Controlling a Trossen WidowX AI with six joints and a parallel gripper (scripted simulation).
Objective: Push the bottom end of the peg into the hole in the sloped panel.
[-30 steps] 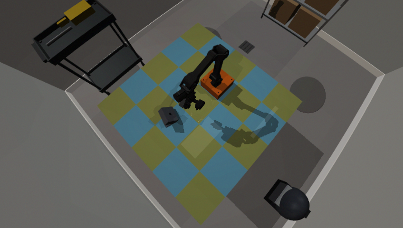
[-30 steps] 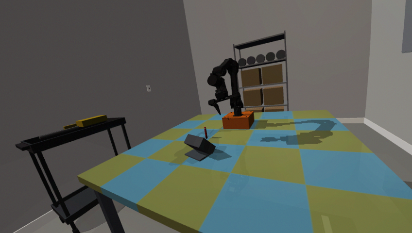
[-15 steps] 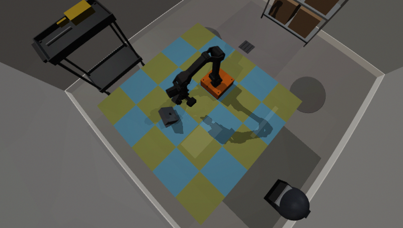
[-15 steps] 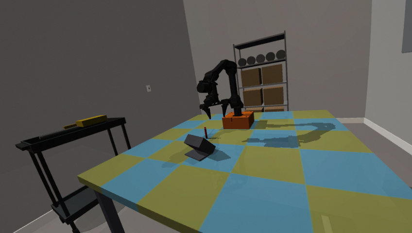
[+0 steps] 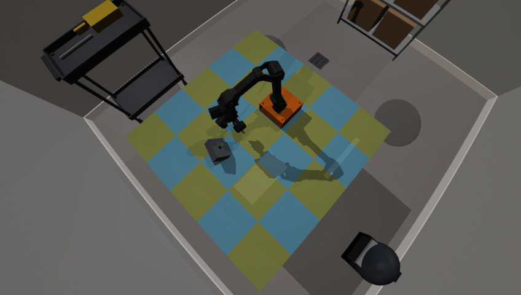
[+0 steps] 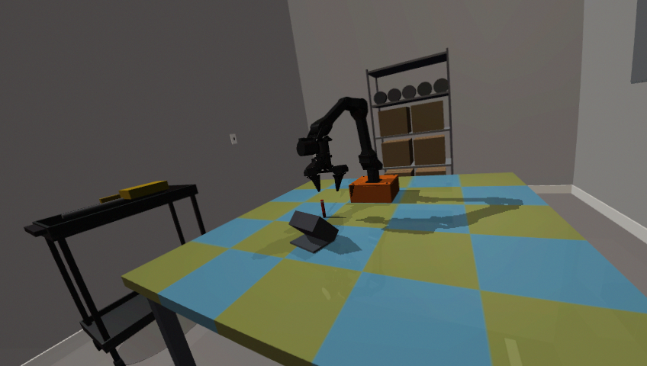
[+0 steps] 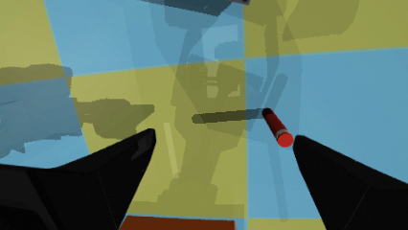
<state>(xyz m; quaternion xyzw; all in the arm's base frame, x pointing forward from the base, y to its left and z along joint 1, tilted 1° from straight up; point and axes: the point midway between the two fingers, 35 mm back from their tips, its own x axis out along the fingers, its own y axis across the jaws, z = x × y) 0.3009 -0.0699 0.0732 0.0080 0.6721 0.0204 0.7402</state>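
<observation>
A thin red round peg (image 6: pixel 323 209) (image 7: pixel 276 126) stands upright on the table, with a pale ring near its top. In the top view it is hidden under the arm. My gripper (image 6: pixel 328 190) (image 7: pixel 223 138) (image 5: pixel 233 128) is open and empty, pointing down with its fingertips above the height of the peg's top. In the wrist view the peg's top shows just inside the right fingertip, well off the middle of the gap. The dark grey sloped panel (image 5: pixel 214 148) (image 6: pixel 313 225) stands beyond the peg; its single hole (image 5: pixel 219 147) shows as a dark spot in the top view.
The orange base block (image 5: pixel 276 106) (image 6: pixel 373 192) carries the arm behind the peg. The table (image 5: pixel 259 255) (image 6: pixel 408 262) is checkered blue and olive. A black cart (image 5: pixel 146 87) (image 6: pixel 104 217) stands beside the table, and a shelf rack stands behind the robot.
</observation>
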